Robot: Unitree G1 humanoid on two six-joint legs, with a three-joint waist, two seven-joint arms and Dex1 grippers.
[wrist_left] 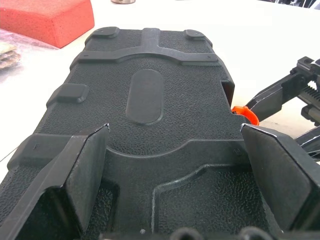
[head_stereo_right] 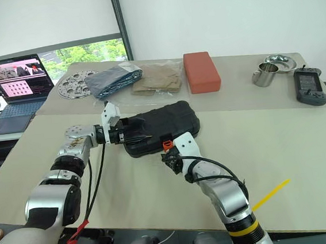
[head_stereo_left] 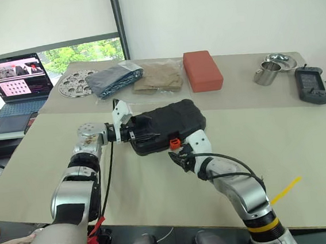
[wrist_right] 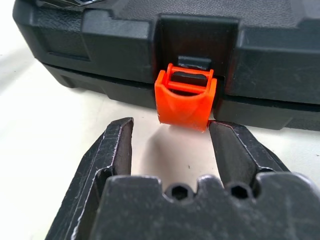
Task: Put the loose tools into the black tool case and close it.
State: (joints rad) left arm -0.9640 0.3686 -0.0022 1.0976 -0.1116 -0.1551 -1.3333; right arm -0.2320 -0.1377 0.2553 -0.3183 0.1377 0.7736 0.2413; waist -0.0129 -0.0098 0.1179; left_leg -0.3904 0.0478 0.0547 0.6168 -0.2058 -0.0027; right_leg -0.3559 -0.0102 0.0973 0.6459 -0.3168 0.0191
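Black textured plastic tool case (head_stereo_left: 166, 124) lay lid-down under the left gripper (wrist_left: 175, 165), whose jaws were apart; its orange latch (wrist_right: 185, 100), unfastened, sat just ahead of the right gripper (wrist_right: 172, 150), jaws apart; no loose tools seen outside, latching remained

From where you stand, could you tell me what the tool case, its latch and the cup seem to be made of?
Black tool case: looks like moulded plastic, with a pebbled matte lid. Orange latch: smooth plastic, slightly glossy. Cup: apparently polished steel, with mirror-like reflections.
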